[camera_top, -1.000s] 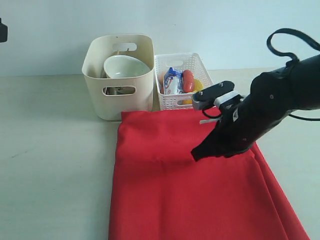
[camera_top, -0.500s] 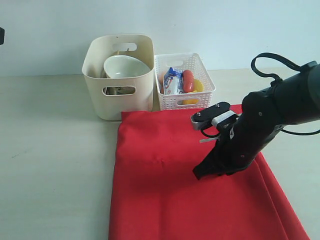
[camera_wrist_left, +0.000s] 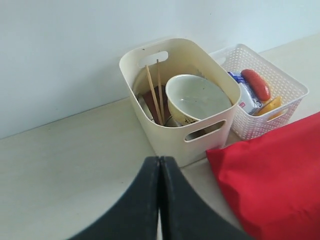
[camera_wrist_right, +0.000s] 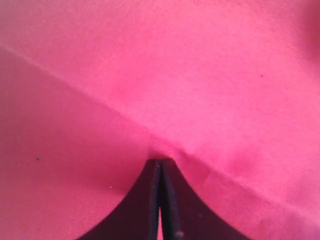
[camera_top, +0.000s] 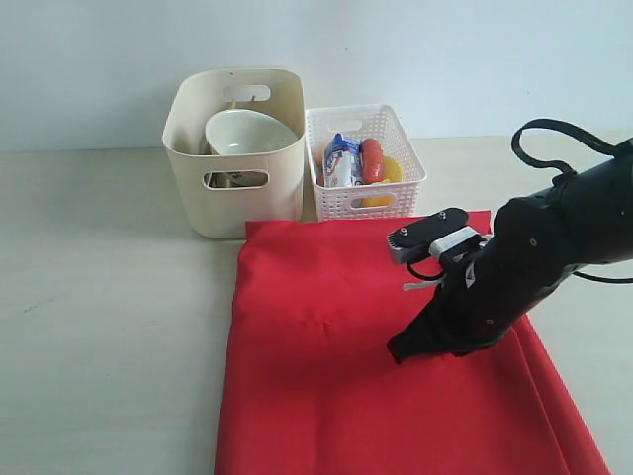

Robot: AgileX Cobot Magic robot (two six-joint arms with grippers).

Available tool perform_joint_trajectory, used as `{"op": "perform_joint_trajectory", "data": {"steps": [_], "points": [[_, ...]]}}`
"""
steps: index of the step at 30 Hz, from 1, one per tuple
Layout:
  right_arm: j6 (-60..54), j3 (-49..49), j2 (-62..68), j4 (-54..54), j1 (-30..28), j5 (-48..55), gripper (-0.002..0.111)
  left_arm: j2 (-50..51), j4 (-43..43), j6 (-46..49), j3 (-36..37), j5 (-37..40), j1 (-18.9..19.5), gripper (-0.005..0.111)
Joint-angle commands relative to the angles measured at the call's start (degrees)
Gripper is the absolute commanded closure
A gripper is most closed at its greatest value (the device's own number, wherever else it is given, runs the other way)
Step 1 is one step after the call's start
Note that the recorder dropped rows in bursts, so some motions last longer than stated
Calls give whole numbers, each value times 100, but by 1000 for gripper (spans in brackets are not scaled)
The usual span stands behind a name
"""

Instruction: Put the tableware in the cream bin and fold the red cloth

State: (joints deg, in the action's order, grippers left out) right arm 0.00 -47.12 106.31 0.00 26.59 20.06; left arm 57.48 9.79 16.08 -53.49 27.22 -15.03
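1. Desk point(camera_top: 109, 297) space from the middle down to 6 o'clock of the exterior view is covered by the red cloth point(camera_top: 326, 396), which is spread flat with faint creases.
2. The cream bin point(camera_top: 252, 203) is stood upright at 11 o'clock of the cloth. The cloth's far corner lies at its foot, though whether the two touch cannot be told.
3. Inside the bin the white bowl point(camera_top: 247, 134) is leaned on its side. The pair of wooden chopsticks point(camera_wrist_left: 152, 95) is propped on end beside it against the wall. More tableware lies under and behind them, too hidden to be named.
4. The white lattice basket point(camera_top: 341, 198) is set just beside the bin at its 3 o'clock. A milk carton point(camera_top: 341, 158), a sausage point(camera_top: 372, 158) and a yellow item point(camera_top: 393, 170) are held in it.
5. The right gripper point(camera_top: 401, 348) is brought down onto the cloth near its middle, its arm reaching in from 3 o'clock. Its jaws are clenched together. Their tip is pressed where a crease and a small pucker meet, and whether any fabric is nipped between them cannot be told.
6. The left gripper point(camera_wrist_left: 160, 165) is held over bare desk and pointed towards the bin. Its jaws are clenched tight with nothing between them.
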Motion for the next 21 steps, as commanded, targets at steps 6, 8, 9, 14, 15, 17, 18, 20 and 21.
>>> {"op": "perform_joint_trajectory", "data": {"steps": [6,8,9,14,15,17,18,20,21], "points": [[0,218,-1554,-137,10,1301,108,-1168,-31,190,997,-1134,-34,107],[0,218,-2297,-107,10,1306,108,-1446,-31,392,1303,-1474,-34,107],[0,208,-2813,90,10,1268,108,-1627,-31,473,1467,-1610,-34,107],[0,208,-4360,317,10,1402,108,-2357,-44,514,2041,-1681,-34,107],[-64,219,-4588,475,10,1415,108,-2477,-44,514,2143,-1665,-34,107],[-717,234,-5006,1082,10,1410,108,-2697,-44,494,2434,-1665,-34,107],[-1002,328,-5261,1363,10,1252,108,-2793,-44,479,2556,-1687,-34,107],[-1212,554,-5665,1661,10,1017,108,-2913,-31,425,2619,-1686,-34,107],[-1249,651,-5882,1757,10,938,108,-2959,-21,424,2633,-1634,-34,107]]}}
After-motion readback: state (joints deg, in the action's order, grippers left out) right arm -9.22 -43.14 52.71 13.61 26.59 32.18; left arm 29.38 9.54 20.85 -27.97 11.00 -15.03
